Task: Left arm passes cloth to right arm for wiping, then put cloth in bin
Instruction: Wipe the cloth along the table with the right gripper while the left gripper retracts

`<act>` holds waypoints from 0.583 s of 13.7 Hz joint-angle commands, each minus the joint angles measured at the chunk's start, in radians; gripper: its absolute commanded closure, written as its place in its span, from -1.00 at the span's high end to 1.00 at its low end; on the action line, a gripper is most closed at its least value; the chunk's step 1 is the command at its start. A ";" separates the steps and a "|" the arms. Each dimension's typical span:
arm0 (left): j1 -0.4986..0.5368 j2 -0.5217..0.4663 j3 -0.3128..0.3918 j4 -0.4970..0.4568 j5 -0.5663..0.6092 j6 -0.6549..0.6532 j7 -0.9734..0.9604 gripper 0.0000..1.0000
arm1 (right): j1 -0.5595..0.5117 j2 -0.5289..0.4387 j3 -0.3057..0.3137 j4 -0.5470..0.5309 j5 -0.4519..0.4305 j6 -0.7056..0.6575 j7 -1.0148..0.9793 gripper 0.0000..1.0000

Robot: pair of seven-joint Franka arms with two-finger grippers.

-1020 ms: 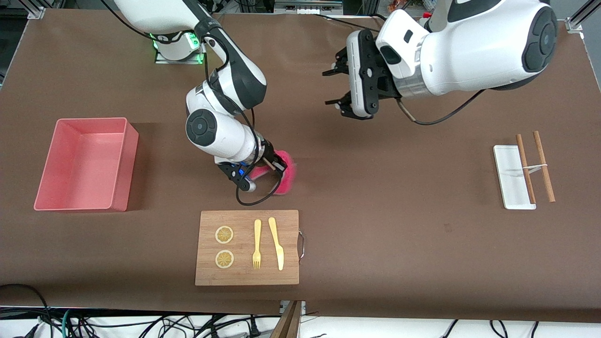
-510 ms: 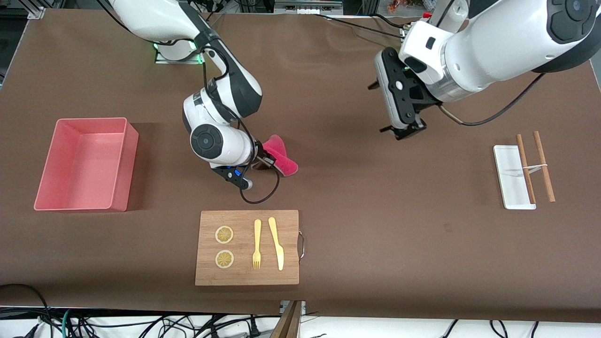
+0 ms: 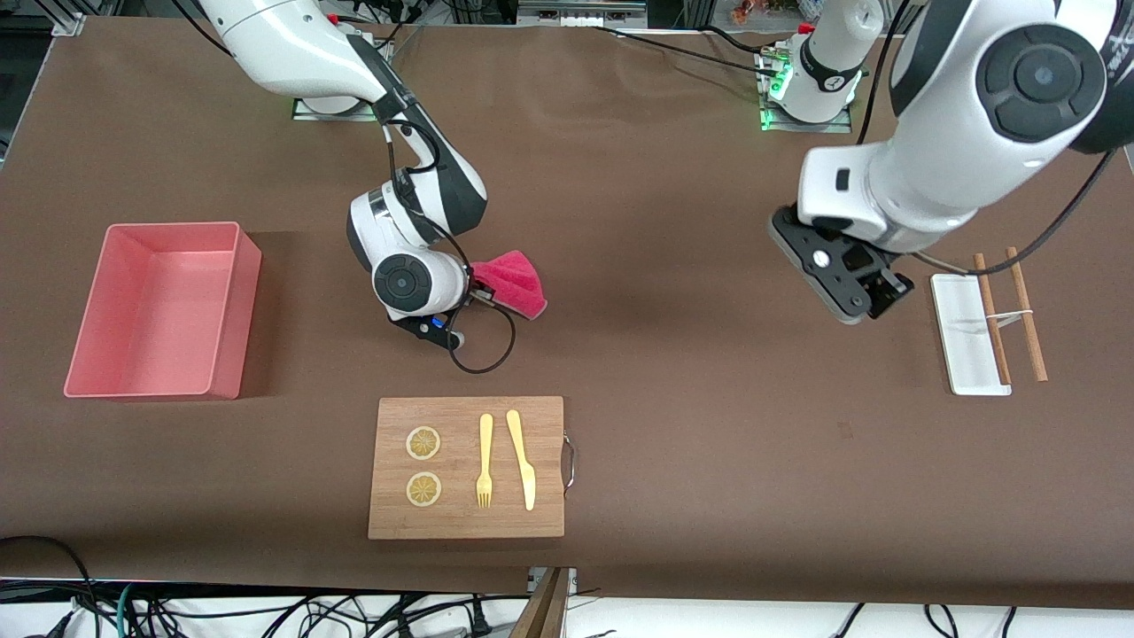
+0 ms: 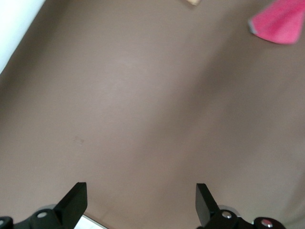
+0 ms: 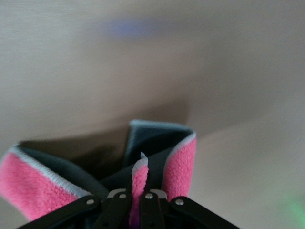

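The crimson-pink cloth (image 3: 516,282) is pinched in my right gripper (image 3: 479,298), low over the bare table between the wooden board and the arms' bases. In the right wrist view the shut fingers (image 5: 119,202) clamp a folded edge of the cloth (image 5: 181,164), whose grey rim shows. My left gripper (image 3: 877,292) is open and empty above the table beside the white tray; its fingertips (image 4: 76,200) stand wide apart, and the cloth (image 4: 280,21) shows far off. The pink bin (image 3: 237,301) stands empty at the right arm's end of the table.
A wooden board (image 3: 465,518) with two lemon slices, a fork and a knife lies nearer the front camera than the cloth. A flat white tray (image 3: 961,346) and two wooden sticks (image 3: 1026,310) lie at the left arm's end.
The left arm swung away from the middle toward the white tray and lowered. The right gripper turned and moved the cloth a little away from the board.
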State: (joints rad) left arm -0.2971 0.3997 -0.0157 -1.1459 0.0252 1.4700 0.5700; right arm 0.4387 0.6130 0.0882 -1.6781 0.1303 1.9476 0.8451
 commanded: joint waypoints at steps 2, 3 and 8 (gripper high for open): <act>0.134 0.040 -0.009 0.009 0.010 0.018 -0.103 1.00 | -0.106 -0.053 -0.019 -0.097 -0.073 0.005 -0.179 -1.00; 0.147 0.048 -0.009 0.018 0.012 0.020 -0.119 1.00 | -0.113 -0.055 -0.048 -0.095 -0.081 0.002 -0.231 -1.00; 0.160 0.039 -0.009 0.079 0.018 0.026 -0.251 1.00 | -0.172 -0.064 -0.200 -0.095 -0.092 0.001 -0.570 -1.00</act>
State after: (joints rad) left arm -0.1410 0.4432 -0.0185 -1.1280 0.0268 1.4977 0.3564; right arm 0.2806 0.5826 -0.0678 -1.7319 0.0556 1.9455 0.3933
